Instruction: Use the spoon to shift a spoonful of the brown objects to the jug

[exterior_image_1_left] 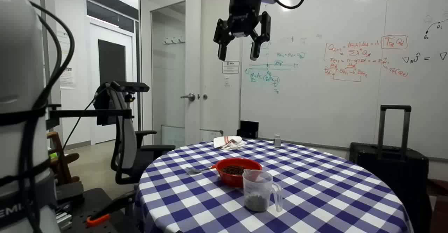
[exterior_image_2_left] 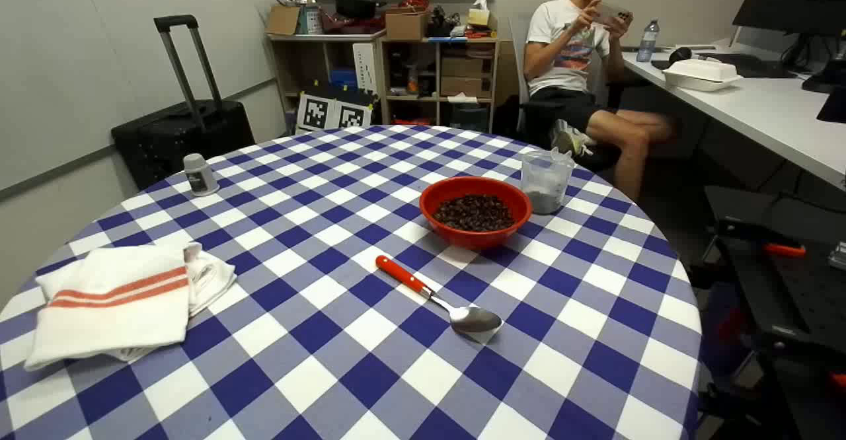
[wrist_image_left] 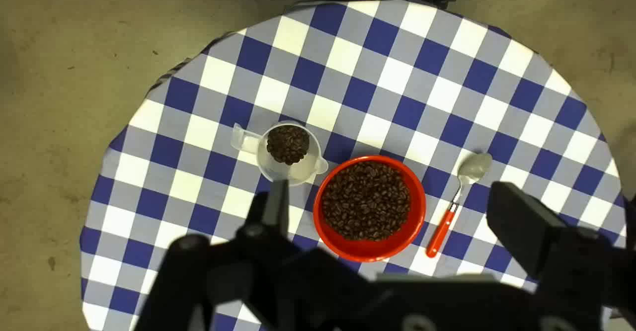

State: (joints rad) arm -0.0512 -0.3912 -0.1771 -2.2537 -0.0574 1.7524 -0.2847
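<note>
Between spoon [exterior_image_2_left: 423, 287] and jug [exterior_image_1_left: 258, 186], bowl [exterior_image_2_left: 472, 239], towel [exterior_image_2_left: 119, 324] apart

Shiny metal-headed spoon [exterior_image_2_left: 429, 293], plastic jug [exterior_image_1_left: 257, 184], glossy bowl [exterior_image_2_left: 474, 239], cloth towel [exterior_image_2_left: 119, 324]

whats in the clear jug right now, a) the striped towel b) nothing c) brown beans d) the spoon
c: the wrist view looks down into the jug and shows brown beans at its bottom, while the spoon lies outside it on the checked cloth.
</note>
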